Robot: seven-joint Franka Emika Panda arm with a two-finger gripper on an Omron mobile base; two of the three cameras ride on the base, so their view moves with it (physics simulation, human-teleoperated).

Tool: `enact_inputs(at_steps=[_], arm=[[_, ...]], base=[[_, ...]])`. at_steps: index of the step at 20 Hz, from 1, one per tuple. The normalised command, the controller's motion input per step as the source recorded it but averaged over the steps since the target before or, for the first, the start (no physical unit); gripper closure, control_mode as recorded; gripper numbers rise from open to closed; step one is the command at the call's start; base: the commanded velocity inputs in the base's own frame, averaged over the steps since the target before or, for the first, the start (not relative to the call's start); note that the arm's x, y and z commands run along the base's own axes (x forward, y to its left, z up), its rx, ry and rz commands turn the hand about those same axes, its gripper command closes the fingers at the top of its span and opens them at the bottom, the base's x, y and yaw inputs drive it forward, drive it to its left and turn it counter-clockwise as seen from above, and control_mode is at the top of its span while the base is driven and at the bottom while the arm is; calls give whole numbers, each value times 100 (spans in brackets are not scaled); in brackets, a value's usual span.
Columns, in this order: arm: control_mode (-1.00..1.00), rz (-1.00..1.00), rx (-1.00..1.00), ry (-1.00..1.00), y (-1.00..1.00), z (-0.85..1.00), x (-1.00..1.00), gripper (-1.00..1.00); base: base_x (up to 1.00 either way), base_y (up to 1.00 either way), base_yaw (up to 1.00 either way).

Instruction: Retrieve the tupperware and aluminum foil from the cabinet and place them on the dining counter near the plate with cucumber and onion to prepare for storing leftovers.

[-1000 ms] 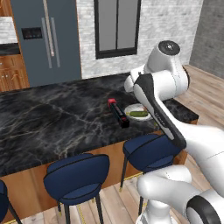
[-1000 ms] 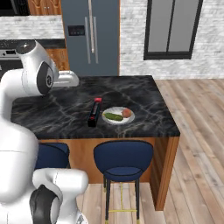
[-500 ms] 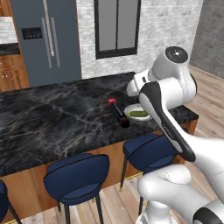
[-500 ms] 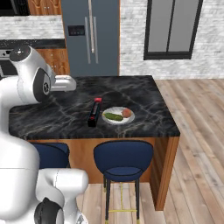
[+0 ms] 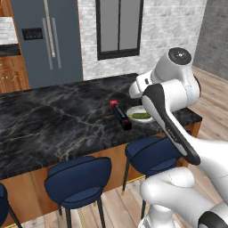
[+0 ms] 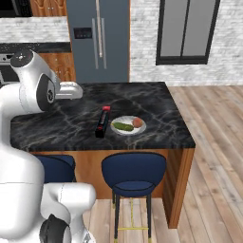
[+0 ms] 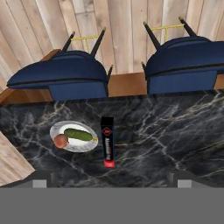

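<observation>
**Dining counter** [image 6: 71,128]: long black marble surface with pale veins on a wooden base; blue stools [image 6: 134,173] tucked along its near edge.

**Plate** [image 6: 128,126]: small, round, white, toward the right end of the surface. Carries the cucumber [image 6: 123,126], a short green stick lying flat, and the onion [image 6: 137,123], a small orange-brown ball just right of it.

**Aluminum foil** [image 6: 101,121]: long slim black box with one red end, lying flat just left of the plate, near but not touching it, its long axis running from the near edge toward the far one. Judged delivered: it lies beside the plate as the task asks, flat so it cannot roll or tip.

**Tupperware**: not on the surface beside the plate; judged not yet fetched, so about half the task remains.

**Gripper** [image 7: 107,183]: jaws spread wide, nothing between them, held high over the surface and looking straight down on foil [image 7: 107,141] and plate [image 7: 74,136]. Nothing in its grasp, it is judged free for the second item.

**Fridge** [image 6: 97,40]: grey, far wall, behind the surface.
</observation>
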Motion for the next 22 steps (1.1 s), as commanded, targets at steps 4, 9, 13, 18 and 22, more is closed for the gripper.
enact_inputs(at_steps=[4,9,13,18,22], arm=[[-100,0,0,0,0,0,0,-100],[-100,0,0,0,0,0,0,-100],[-100,2,-8,0,13,-6,-34,-100],[-100,8,-13,-26,35,-11,-100,-100],[-100,42,-14,-2,74,-41,-61,-100]], base=[[0,0,0],[0,0,0],[0,0,0],[0,0,0],[0,0,0]])
